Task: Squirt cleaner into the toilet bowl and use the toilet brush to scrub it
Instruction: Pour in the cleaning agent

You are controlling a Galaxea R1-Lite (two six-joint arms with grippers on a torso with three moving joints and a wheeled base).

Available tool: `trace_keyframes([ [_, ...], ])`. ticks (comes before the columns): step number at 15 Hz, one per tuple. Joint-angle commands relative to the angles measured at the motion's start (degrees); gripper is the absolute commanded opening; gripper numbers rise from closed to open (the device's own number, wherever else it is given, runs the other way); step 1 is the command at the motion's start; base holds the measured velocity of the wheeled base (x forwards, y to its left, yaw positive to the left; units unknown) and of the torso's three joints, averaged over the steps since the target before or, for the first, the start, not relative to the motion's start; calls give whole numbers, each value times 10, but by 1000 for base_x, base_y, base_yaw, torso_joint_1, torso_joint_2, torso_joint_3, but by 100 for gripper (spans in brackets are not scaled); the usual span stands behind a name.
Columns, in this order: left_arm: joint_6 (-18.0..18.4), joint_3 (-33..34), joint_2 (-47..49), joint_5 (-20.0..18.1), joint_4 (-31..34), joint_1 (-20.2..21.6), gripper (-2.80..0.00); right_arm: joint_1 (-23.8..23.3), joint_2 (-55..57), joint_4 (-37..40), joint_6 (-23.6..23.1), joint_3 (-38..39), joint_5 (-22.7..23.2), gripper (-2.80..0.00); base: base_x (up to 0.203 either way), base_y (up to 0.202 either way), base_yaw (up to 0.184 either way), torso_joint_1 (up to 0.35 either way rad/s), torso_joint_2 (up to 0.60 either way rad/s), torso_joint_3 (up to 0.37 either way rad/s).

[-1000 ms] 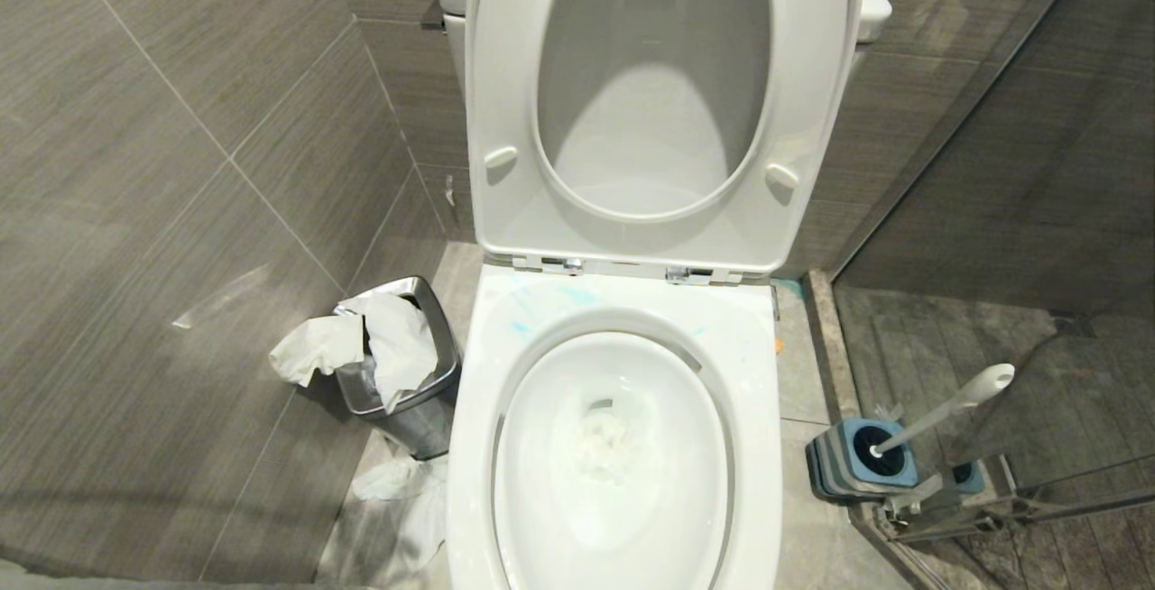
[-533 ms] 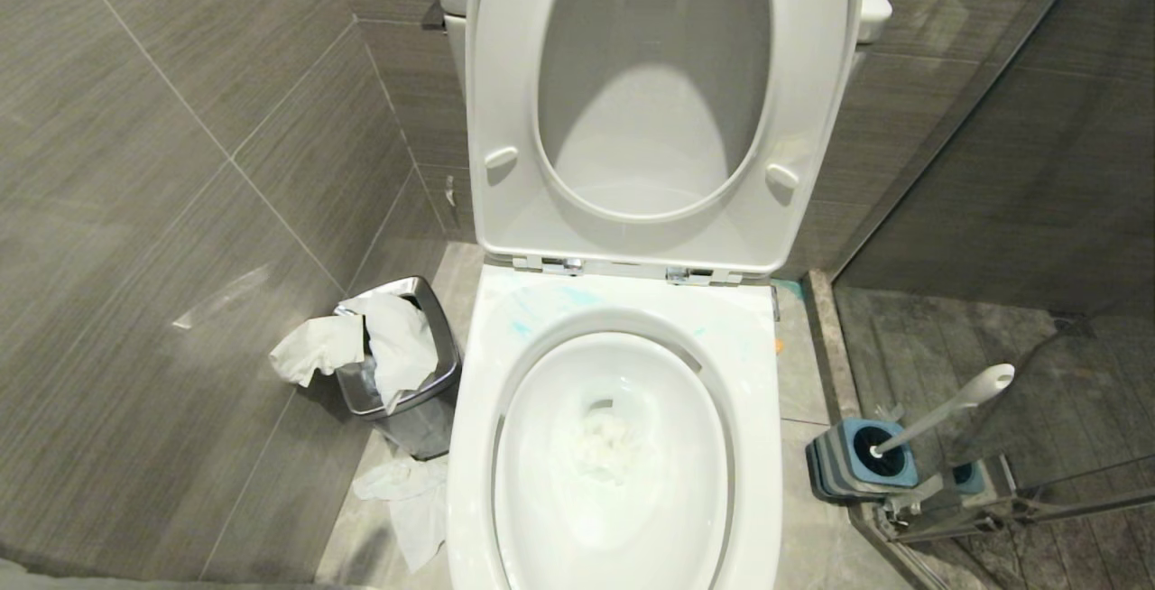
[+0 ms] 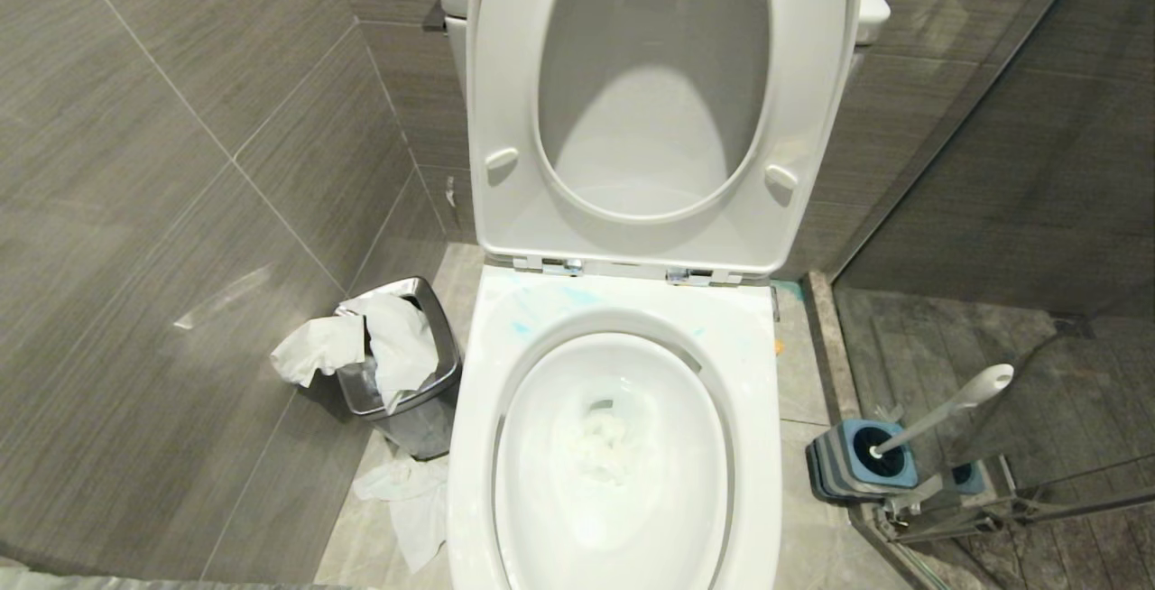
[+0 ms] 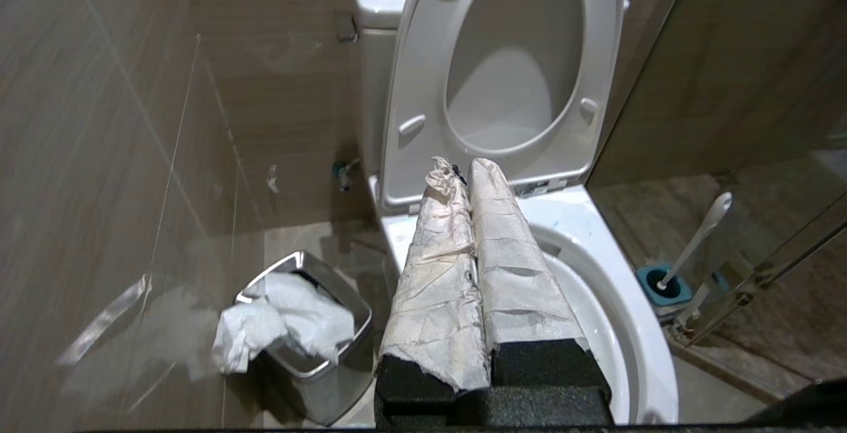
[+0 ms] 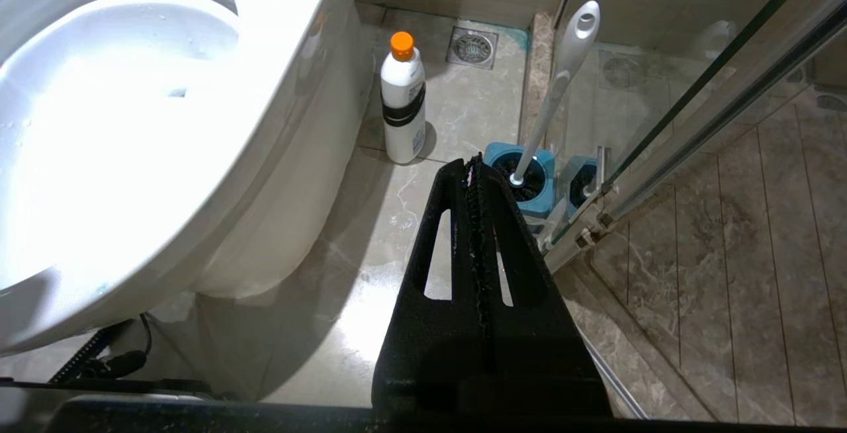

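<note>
Head view: toilet bowl [image 3: 469, 446] rim beside bin [image 3: 431, 410]

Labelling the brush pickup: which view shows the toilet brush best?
Right wrist view: the toilet brush shows from handle end down to its blue holder, large and unblocked. Head view shows it smaller, at the right edge. Left wrist view shows it small and far off.
</note>
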Motion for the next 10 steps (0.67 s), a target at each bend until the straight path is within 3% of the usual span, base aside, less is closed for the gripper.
trace_keyframes([
  [1,1,67,-88,-3,2,26,-280,0,1,0,0,0,0,-280,0,0,0,0,0,0],
  [4,17,138,-131,4,-2,39,-280,0,1,0,0,0,0,-280,0,0,0,0,0,0],
  [10,61,316,-239,59,-5,30,-280,0,1,0,0,0,0,-280,0,0,0,0,0,0],
])
